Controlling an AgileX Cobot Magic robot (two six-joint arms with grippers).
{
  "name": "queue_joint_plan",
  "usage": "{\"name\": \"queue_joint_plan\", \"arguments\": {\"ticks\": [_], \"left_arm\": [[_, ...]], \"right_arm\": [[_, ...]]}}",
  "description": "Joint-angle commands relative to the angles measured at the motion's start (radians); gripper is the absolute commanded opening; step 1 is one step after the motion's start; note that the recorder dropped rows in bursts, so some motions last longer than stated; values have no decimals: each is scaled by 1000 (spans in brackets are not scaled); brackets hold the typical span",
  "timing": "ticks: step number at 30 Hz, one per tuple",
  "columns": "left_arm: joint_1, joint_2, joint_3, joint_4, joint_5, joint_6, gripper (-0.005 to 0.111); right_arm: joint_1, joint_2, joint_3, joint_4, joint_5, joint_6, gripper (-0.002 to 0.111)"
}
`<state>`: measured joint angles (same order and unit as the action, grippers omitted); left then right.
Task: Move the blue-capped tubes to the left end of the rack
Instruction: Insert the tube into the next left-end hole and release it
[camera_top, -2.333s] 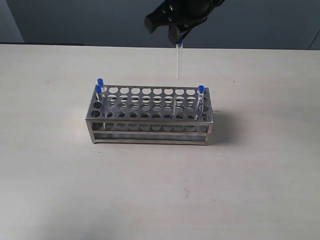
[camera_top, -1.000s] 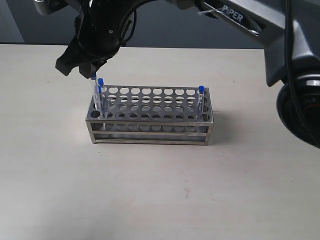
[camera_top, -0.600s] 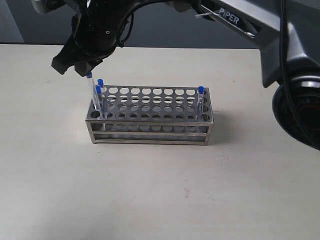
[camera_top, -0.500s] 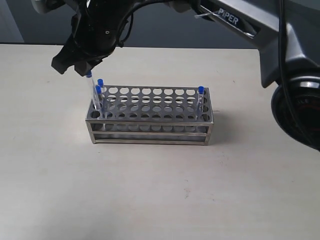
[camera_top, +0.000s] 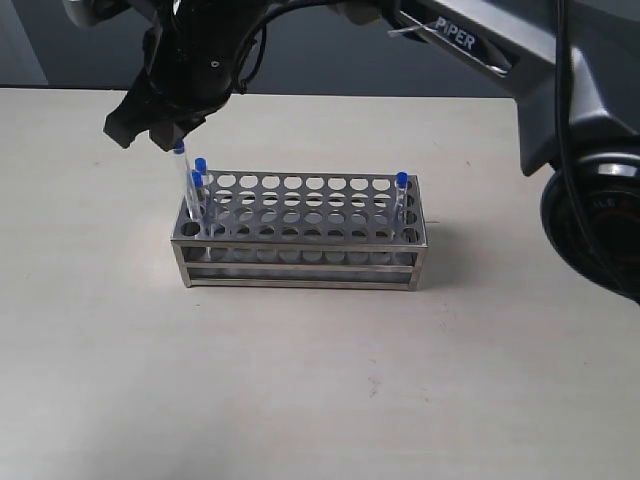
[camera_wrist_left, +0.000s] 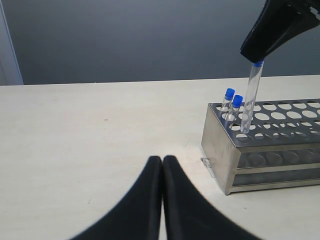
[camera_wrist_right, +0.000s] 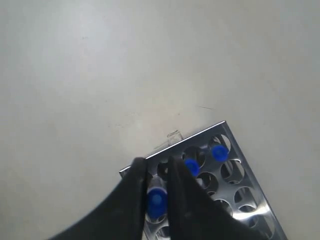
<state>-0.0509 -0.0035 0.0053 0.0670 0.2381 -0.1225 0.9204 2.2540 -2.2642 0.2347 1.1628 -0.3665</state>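
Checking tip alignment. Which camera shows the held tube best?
The left wrist view: the held tube shows full length from the side, its tip at the rack's top plate. The exterior view shows it small; the right wrist view shows only its cap from above.

We can read only one word, "PIPER", in white capitals on the dark link of the right arm (camera_top: 505, 45), above and to the right of the rack (camera_top: 300, 262). Faint marks on the round joint housing (camera_top: 600, 215) farther right of the rack are too small for us to read.
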Motion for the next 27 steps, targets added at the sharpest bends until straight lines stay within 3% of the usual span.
{"name": "queue_joint_plan", "arguments": {"ticks": [1,27], "left_arm": [[-11,3,-5,1,-7,-1,1],[-11,3,-5,1,-7,-1,1]], "right_arm": [[-2,4,-9,-22,9,-7,0],[-2,105,-50,-20,31,-7,0]]}}
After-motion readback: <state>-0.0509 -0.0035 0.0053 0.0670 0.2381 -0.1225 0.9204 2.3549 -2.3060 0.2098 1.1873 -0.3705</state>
